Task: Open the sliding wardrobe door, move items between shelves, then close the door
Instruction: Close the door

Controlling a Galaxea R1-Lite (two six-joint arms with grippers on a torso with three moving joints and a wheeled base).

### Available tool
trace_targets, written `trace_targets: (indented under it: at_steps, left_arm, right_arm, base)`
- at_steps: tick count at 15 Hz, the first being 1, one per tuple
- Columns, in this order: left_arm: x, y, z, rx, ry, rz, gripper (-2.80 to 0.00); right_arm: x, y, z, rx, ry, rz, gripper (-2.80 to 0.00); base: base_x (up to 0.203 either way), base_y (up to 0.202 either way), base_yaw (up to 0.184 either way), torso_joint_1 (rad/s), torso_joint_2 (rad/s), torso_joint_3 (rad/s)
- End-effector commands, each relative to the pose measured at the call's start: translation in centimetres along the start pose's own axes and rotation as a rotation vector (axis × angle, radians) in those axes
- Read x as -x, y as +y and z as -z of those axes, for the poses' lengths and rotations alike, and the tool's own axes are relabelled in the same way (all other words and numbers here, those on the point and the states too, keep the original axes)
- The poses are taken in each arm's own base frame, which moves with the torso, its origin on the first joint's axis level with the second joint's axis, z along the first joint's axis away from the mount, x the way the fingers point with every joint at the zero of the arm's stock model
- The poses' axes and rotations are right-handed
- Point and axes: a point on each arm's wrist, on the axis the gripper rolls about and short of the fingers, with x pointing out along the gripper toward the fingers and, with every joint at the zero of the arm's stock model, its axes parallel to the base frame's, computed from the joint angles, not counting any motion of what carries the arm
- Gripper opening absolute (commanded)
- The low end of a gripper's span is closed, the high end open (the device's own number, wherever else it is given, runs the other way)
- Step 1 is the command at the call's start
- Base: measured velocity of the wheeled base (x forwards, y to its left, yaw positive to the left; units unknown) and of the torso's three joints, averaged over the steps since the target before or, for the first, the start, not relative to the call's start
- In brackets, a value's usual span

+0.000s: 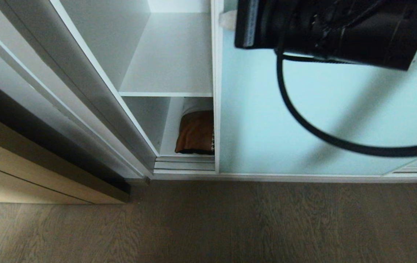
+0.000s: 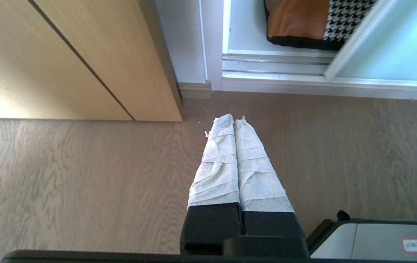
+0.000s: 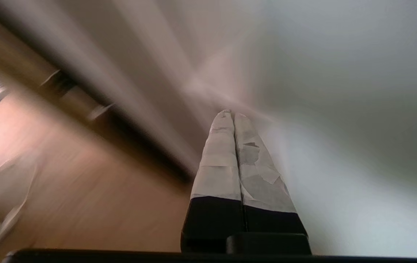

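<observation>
A: What is the sliding wardrobe door [image 1: 303, 120] looking like?

B: A smooth frosted aqua-blue glass panel edged in a slim pale metal frame. It is standing partly open, leaving a narrow gap on its left. Its top and right side are running out of the head view, and the right arm [image 1: 340, 29], a bulky black shape with a looping black cable [image 1: 303, 120], is crossing in front of its upper part.

A: And inside the gap?

B: Flat matte white shelves [image 1: 172, 62]. Below the visible board, the soft patchwork item [image 1: 195, 133] is lying on the wardrobe's bottom level, just behind the ribbed silver track [image 1: 184, 163]. The door frame is hiding its right part; only tan-brown fabric with a dark hem is showing there. The left wrist view is giving more: the item [image 2: 303, 22] with a black-and-white houndstooth patch, cut off at the edge.

A: The grippers?

B: The left gripper [image 2: 234, 120] is hanging over the grey-brown wood-grain floor [image 2: 84, 175], its white-wrapped, wrinkled fingers pressed together on nothing. The right gripper [image 3: 232, 114] is also showing taped fingers together, empty; everything behind it is blurring into pale and brown streaks, so I cannot make out what it is facing.

A: Anything else?

B: A light wooden panel [image 1: 29, 171] is standing left of the wardrobe.
</observation>
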Motion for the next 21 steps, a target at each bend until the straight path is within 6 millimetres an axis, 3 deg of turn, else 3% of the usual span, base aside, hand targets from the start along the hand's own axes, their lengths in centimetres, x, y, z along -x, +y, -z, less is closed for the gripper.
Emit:
trace_targets:
  at_steps: [1,4,7,9,11,14,15,18,21]
  left_arm:
    - [0.0,0.0,0.0,0.0,0.0,0.0,-2.8]
    - [0.0,0.0,0.0,0.0,0.0,0.0,-2.8]
    - [0.0,0.0,0.0,0.0,0.0,0.0,-2.8]
    - [0.0,0.0,0.0,0.0,0.0,0.0,-2.8]
    - [0.0,0.0,0.0,0.0,0.0,0.0,-2.8]
    - [0.0,0.0,0.0,0.0,0.0,0.0,-2.8]
    - [0.0,0.0,0.0,0.0,0.001,0.0,-2.8]
    - [0.0,0.0,0.0,0.0,0.0,0.0,-2.8]
    - [0.0,0.0,0.0,0.0,0.0,0.0,-2.8]
  right_arm:
    - [-1.4,2.2,1.4,-0.002,0.025,-0.053,-2.8]
    - [-1.0,5.5,1.6,0.003,0.033,-0.145,-2.8]
    - [1.1,5.2,0.1,-0.008,0.011,-0.148,-2.8]
    - [3.6,4.3,-0.9,-0.011,0.005,-0.142,-2.8]
    - [6.8,2.3,-2.5,-0.015,-0.03,-0.083,-2.8]
    - [11.6,-3.5,-5.5,0.005,-0.125,0.169,-2.8]
    - [14.1,-4.9,-6.7,0.017,-0.159,0.248,-2.8]
    - [21.5,-6.9,-9.1,0.066,-0.233,0.469,-2.8]
    - [26.6,-7.1,-10.2,0.136,-0.297,0.713,-2.8]
  base:
    - [0.0,0.0,0.0,0.0,0.0,0.0]
    - [0.0,0.0,0.0,0.0,0.0,0.0]
    - [0.0,0.0,0.0,0.0,0.0,0.0]
    - [0.0,0.0,0.0,0.0,0.0,0.0]
    - [0.0,0.0,0.0,0.0,0.0,0.0]
    - [0.0,0.0,0.0,0.0,0.0,0.0]
    - [0.0,0.0,0.0,0.0,0.0,0.0]
    - [0.0,0.0,0.0,0.0,0.0,0.0]
    - [0.0,0.0,0.0,0.0,0.0,0.0]
